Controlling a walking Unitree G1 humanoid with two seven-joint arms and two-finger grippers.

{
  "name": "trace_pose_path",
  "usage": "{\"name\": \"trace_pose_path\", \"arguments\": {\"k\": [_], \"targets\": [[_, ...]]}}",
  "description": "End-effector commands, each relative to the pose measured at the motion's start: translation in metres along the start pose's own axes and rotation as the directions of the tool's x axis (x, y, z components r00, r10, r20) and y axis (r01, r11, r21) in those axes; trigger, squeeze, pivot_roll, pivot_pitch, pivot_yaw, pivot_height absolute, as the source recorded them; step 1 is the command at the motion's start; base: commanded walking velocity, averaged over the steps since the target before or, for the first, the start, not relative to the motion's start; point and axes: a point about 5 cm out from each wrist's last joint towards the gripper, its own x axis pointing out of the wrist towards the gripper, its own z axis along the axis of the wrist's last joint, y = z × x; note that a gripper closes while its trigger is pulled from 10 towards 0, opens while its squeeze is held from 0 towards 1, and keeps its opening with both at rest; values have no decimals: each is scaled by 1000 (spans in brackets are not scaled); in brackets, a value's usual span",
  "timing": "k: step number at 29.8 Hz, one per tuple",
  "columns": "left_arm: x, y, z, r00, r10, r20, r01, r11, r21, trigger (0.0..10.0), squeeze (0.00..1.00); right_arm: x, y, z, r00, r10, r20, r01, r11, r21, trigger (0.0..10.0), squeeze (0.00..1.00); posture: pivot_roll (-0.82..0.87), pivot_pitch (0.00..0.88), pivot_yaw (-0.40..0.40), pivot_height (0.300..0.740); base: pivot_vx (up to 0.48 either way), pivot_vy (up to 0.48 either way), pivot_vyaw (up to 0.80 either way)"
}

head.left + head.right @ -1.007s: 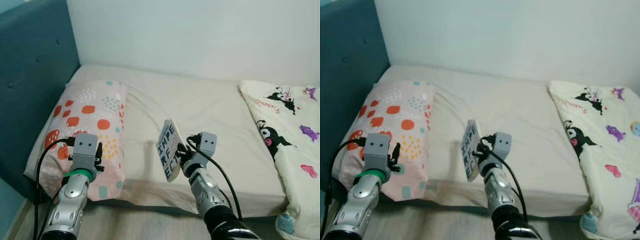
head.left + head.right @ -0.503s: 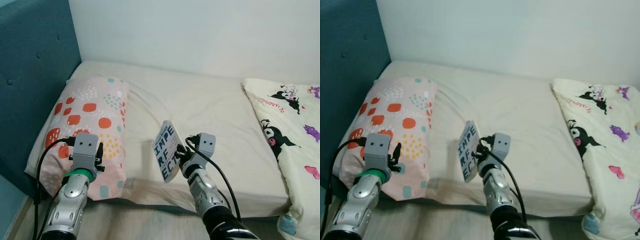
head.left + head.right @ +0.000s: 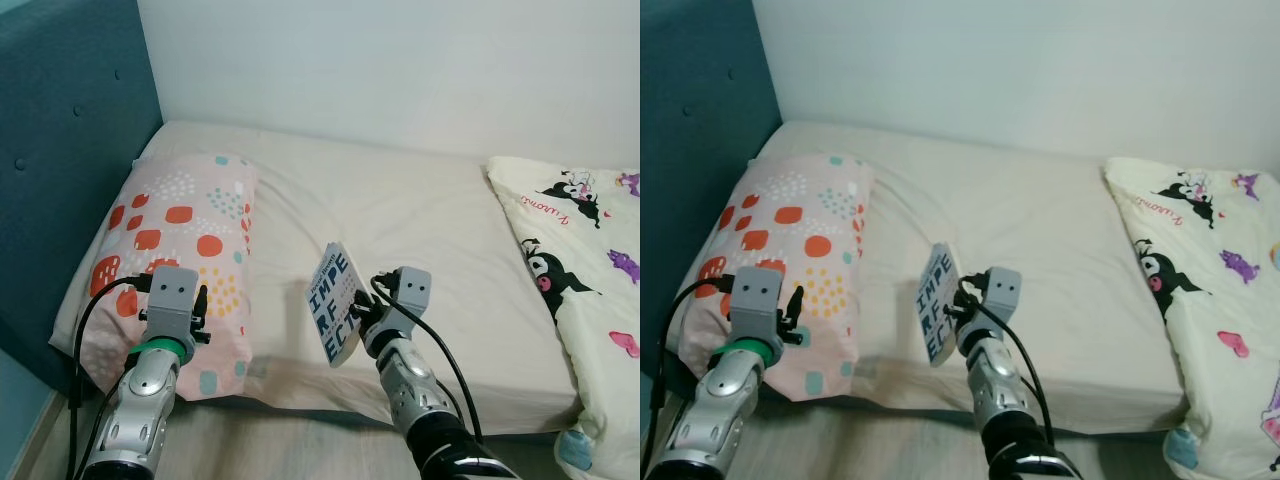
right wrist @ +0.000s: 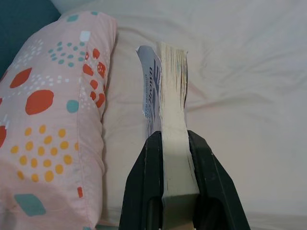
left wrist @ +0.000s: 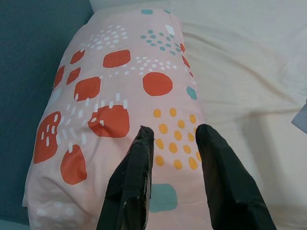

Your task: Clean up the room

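My right gripper (image 3: 362, 316) is shut on a white paperback book (image 3: 333, 303) with blue block letters, held upright on edge above the near middle of the bed (image 3: 400, 220). In the right wrist view the book (image 4: 172, 143) is clamped between both black fingers (image 4: 146, 191), page edges facing the camera. My left gripper (image 3: 200, 312) hovers open over the near end of a pink pillow (image 3: 180, 240) with orange and teal spots. In the left wrist view its fingers (image 5: 136, 177) stand apart over the pillow (image 5: 110, 91), holding nothing.
A teal padded headboard (image 3: 60, 150) rises on the left. A cream blanket with cartoon prints (image 3: 580, 250) covers the bed's right side. A white wall (image 3: 400, 70) runs behind. The beige sheet lies between pillow and blanket, and a wooden floor strip (image 3: 290, 440) runs below the bed edge.
The camera view shifted slightly a second ago, then settled. The book stays in my right gripper and tilts a little; the left gripper has not moved.
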Motion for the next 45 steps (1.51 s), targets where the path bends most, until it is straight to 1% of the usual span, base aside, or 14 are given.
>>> {"name": "trace_pose_path", "arguments": {"k": [1,19,23,28,32,34,44,45], "targets": [[-3,-1,-4,1000,1,-18,-1,1000,7,10000,0,0,0,1,1000,7,3,-7,1000,10,10000,0,140,0,-19,740,0,0,0],[-1,1,-3,1000,-1,-18,1,1000,15,10000,0,1,2,2,1000,13,4,-13,1000,28,10000,0,144,0,-11,670,0,0,0],[-1,1,-3,1000,-1,-19,1,1000,15,10000,0,2,3,2,1000,14,4,-14,999,29,10000,0,146,0,-11,661,0,0,0],[-2,2,-3,1000,3,-20,-2,1000,16,10000,0,2,4,2,1000,18,2,-18,999,30,10000,0,151,0,-17,631,0,0,0],[-2,3,-4,1000,5,-22,-5,1000,16,10000,0,3,5,2,1000,21,2,-21,999,31,10000,0,149,0,-17,621,0,0,0],[-2,3,-4,1000,7,-22,-6,1000,16,10000,0,3,5,3,1000,22,3,-22,999,31,10000,0,149,0,-17,606,0,0,0],[-1,4,-3,1000,10,-18,-10,1000,16,10000,0,5,7,6,1000,26,8,-27,999,30,10000,0,149,0,-22,566,0,0,0],[-1,4,-3,1000,11,-18,-11,1000,17,10000,0,6,7,7,1000,28,10,-29,999,31,10000,0,149,0,-22,556,0,0,0]]}}
